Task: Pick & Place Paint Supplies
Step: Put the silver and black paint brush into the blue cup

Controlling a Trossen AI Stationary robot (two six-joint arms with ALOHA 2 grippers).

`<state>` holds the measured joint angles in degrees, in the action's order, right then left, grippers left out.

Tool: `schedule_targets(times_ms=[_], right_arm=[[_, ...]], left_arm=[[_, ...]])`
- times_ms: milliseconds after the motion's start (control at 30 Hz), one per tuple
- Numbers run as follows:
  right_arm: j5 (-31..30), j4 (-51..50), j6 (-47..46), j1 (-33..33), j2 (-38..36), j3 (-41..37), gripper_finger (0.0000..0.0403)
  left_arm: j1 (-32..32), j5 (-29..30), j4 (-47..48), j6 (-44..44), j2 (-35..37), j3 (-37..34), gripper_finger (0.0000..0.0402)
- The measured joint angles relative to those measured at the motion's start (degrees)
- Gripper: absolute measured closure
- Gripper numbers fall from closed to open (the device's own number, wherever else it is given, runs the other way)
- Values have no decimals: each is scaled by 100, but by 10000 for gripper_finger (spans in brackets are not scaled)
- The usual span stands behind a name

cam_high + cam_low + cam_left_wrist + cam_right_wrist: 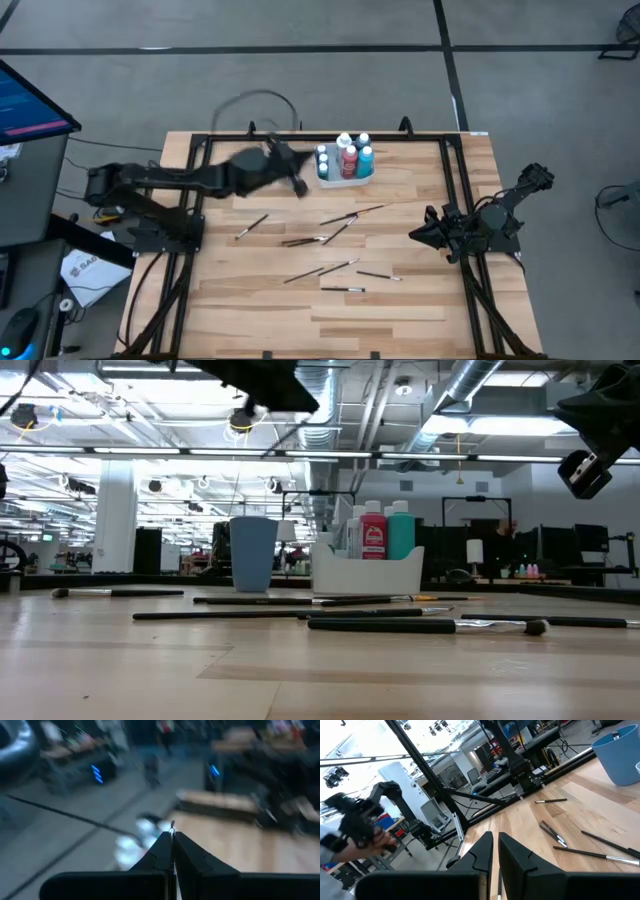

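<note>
A wooden table (400,300) is seen from above, with a dark robot arm at each side. Near the far edge, at the middle, a white rectangular tray (345,178) holds several small white-capped paint bottles (347,158), standing upright and close together; red, teal and blue ones can be made out. From table height, the red bottle (373,530) and the teal bottle (401,529) rise above the tray's front wall, and a blue cup (252,553) stands beside the tray.

Thin, dark-handled paintbrushes (335,230) lie flat and scattered across the middle of the table, in front of the tray, most of them apart from one another and a few crossing. At table height they show as long dark lines on the wood.

The left arm reaches in from the left side, and the left gripper (298,186) hangs above the table just beside the tray's left end. Its wrist camera shows the two dark fingers pressed together, with a thin sliver (172,827) poking out between their tips; this may be a paintbrush, but the picture is too smeared to be sure.

The right arm waits folded at the table's right edge, well apart from the tray and the brushes. The right gripper (494,839) points across the wood, its fingers drawn nearly together with only a narrow slit between them and nothing held.
</note>
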<state>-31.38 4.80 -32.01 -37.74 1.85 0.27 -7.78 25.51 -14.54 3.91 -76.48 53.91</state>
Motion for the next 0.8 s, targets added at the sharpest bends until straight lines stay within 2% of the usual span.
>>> schedule_targets(times_ms=[100,267,433,533,633,800], right_arm=[[0,2,0,1,0,2,379],[0,-2,1,0,0,1,379],[0,11,2,0,2,2,380],[0,11,0,0,1,1,378],[0,11,1,2,0,1,379],[0,10,2,2,2,0,380]], left_arm=[[-424,5,-1002,17,392,-530,401],[-995,-160,-2898,-6,874,-1831,401],[-1415,-282,-4684,-479,881,-2924,401],[-1559,-307,-5128,-645,707,-3255,401],[-1643,-404,-5385,-733,474,-3283,401],[-1680,-541,-6118,-781,-321,-3281,401]])
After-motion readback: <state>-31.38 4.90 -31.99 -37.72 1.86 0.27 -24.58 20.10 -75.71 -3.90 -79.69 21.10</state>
